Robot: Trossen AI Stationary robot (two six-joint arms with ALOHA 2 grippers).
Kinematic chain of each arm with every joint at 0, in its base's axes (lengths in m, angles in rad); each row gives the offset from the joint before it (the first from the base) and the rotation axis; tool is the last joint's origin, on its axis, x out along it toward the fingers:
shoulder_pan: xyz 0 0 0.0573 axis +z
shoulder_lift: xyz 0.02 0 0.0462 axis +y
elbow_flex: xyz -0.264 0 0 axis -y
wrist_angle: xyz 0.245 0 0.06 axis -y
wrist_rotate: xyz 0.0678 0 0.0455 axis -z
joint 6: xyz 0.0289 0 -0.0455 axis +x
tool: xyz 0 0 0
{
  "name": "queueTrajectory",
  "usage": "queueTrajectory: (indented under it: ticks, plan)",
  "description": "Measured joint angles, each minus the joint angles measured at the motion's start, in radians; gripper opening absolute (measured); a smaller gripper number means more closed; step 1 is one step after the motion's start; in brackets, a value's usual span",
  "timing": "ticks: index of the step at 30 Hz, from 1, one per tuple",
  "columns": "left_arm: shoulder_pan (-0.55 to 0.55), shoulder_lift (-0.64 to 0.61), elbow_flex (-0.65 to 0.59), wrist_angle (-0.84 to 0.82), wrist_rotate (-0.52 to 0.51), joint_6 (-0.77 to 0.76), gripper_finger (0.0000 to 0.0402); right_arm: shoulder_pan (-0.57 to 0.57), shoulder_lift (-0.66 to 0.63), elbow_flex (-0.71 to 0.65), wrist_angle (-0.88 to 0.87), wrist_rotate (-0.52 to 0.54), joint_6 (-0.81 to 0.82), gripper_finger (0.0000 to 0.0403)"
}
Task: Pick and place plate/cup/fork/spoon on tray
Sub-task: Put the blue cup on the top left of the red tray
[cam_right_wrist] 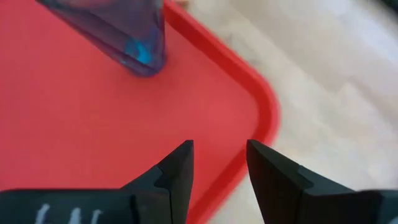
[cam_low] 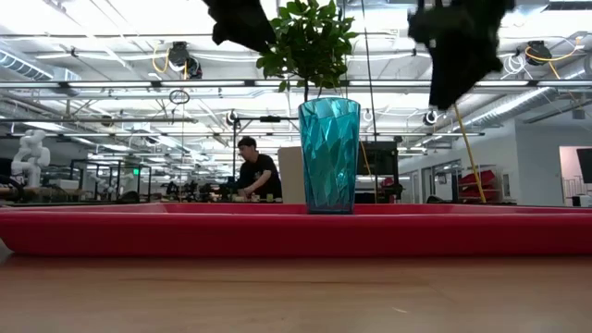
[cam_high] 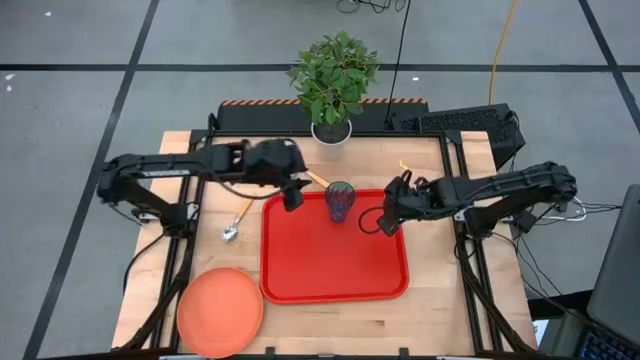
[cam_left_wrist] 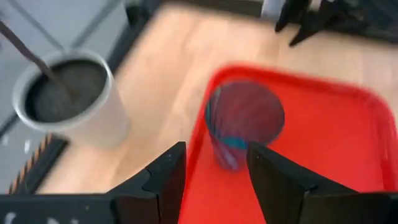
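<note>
Cup [cam_high: 340, 203] stands upright on the red tray [cam_high: 335, 265], near the tray's far edge, and lies between the two end effectors. Nothing grips it.

Left end effector [cam_high: 292, 196] hangs above the tray's far left corner, just to the left of the cup. Its fingers [cam_left_wrist: 165, 180] are spread apart and hold nothing; in the left wrist view the cup shows through the gap between them, a little way ahead.

Right end effector [cam_high: 372, 222] hangs over the tray's right side, just to the right of the cup and slightly nearer the front edge of the surface [cam_high: 440, 310]. Its fingers [cam_right_wrist: 177, 171] are also parted and empty; in the right wrist view the tray's rounded corner lies directly ahead of them and the foot of the cup sits farther off. In the low view both end effectors are raised clear above the tray, the cup standing between them.

Spoon [cam_high: 237, 222] lies on the bare surface to the left of the left end effector, off the tray, its bowl toward the front. An orange handle [cam_high: 316, 179] shows just behind the left end effector, mostly hidden by it; whether it is the fork cannot be told. Plate [cam_high: 220, 311] rests on the surface well in front of the left end effector, beside the tray's front left corner and touching or nearly touching its rim.

A white pot with a green plant [cam_high: 333, 85] stands at the far edge of the surface, behind both end effectors.
</note>
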Motion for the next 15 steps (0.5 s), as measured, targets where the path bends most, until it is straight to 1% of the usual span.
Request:
queueTrajectory:
  ticks: [3,7,10,15]
  plan:
    - [-0.013,0.101,0.119,-0.129,-0.009,-0.032,0.0172,-0.002,-0.059,-0.158,0.15,-0.004,-0.012,0.0141]
    - [-0.024,0.217,0.234,-0.183,-0.009,-0.025,0.0172,-0.001,-0.141,-0.284,0.222,-0.006,-0.015,0.0141]
    - [-0.029,0.291,0.287,-0.196,-0.009,-0.03,0.0172,-0.002,-0.209,-0.315,0.204,-0.007,-0.036,0.0141]
    - [-0.007,0.394,0.345,-0.208,-0.007,-0.152,0.0172,0.007,-0.32,-0.33,0.218,0.037,-0.084,0.0141]
